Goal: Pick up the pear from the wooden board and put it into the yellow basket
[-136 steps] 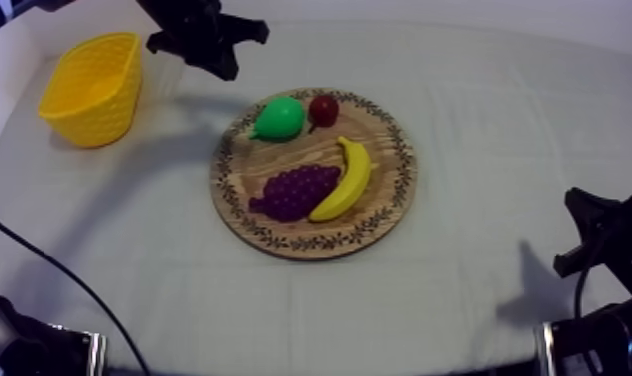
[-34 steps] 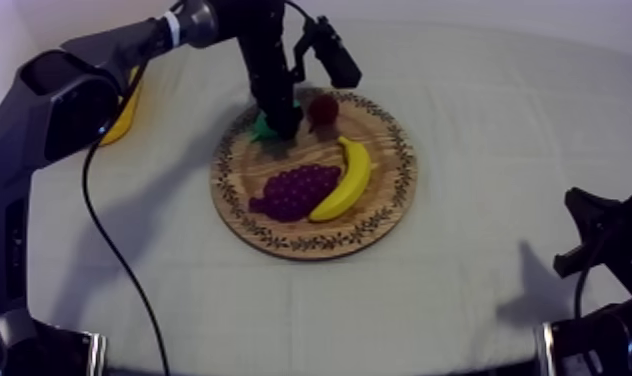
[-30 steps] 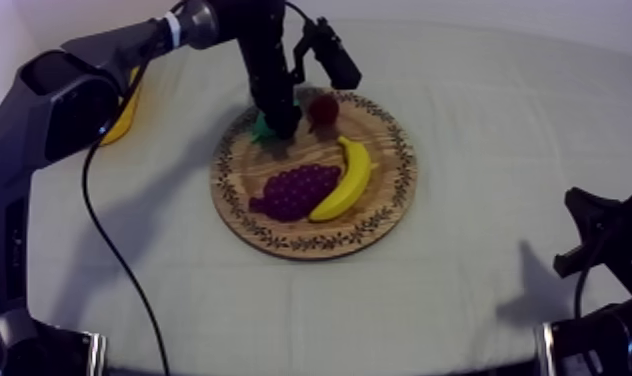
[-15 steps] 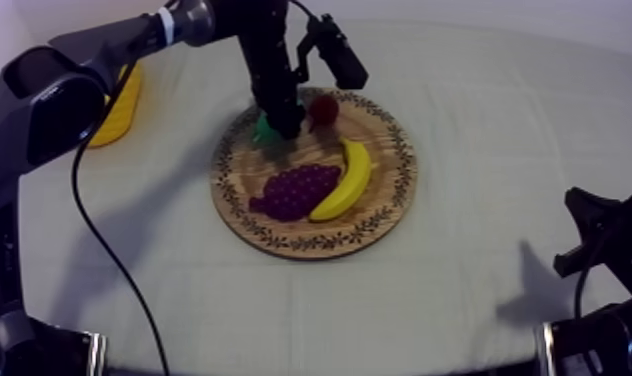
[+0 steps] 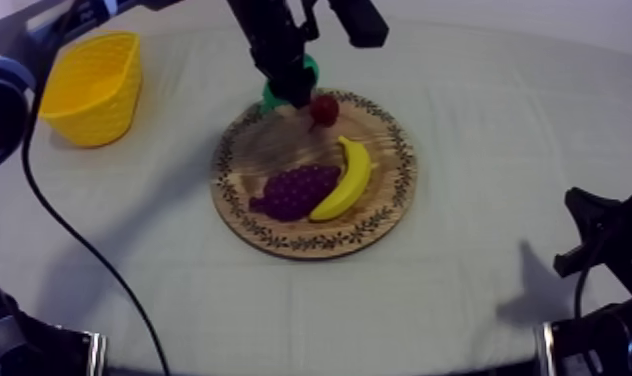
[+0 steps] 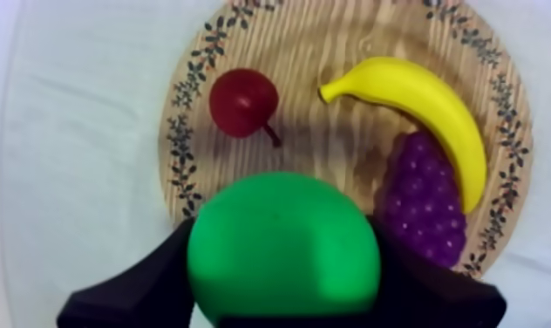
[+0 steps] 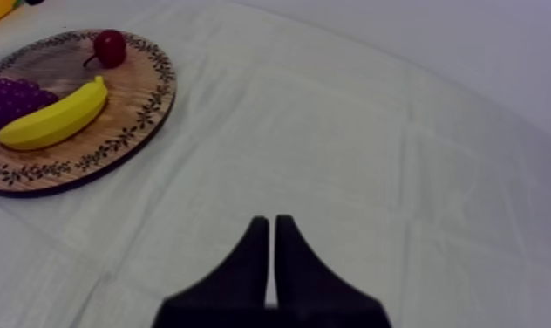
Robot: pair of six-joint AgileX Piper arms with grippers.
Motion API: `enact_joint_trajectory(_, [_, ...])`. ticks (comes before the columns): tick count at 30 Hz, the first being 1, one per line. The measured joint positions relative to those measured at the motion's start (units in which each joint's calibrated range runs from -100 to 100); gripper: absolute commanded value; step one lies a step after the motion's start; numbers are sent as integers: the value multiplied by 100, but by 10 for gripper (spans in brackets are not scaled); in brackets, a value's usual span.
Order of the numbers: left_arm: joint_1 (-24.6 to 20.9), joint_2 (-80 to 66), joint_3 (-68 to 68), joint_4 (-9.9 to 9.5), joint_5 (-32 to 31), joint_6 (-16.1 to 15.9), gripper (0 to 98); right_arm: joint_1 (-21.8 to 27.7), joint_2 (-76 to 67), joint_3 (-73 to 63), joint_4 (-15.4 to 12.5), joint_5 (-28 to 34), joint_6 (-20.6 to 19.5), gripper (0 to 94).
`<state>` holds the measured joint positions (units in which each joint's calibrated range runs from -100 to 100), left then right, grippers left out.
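Desk [image 5: 480,120]: grey-white cloth, with the things on its left and middle.
Yellow basket [image 5: 92,85]: upright at the far left, well apart from the board.
Left end effector [image 5: 288,92]: closed round the pear, one black finger on each side.
Pear [image 6: 283,246]: green, in that grip over the board's far left rim, near the small red fruit [image 5: 324,109].
Wooden board [image 5: 242,150]: carries the red fruit, the grapes [image 5: 295,191] and the banana [image 5: 346,180], which touches the grapes.
Right end effector [image 7: 272,225]: fingers pressed together on nothing, low at the right over bare cloth.
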<state>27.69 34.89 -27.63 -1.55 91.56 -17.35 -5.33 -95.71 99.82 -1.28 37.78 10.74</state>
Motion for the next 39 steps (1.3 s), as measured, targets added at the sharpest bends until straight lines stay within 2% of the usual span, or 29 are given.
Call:
enact_joint_trajectory(13, [58, -914, 449, -93, 177, 100, 522, 0, 0, 0, 0, 0, 0, 4])
enact_joint_trajectory(22, [-241, -1355, 795, -198, 180, 115, 518, 0, 0, 0, 0, 0, 0, 4])
enact_joint_trajectory(29, [-858, -1833, 1284, -195, 166, -11, 520, 0, 0, 0, 0, 0, -11, 4])
enact_joint_trajectory(39, [-2000, -2303, 1646, -234, 181, -234, 512, 0, 0, 0, 0, 0, -1, 4])
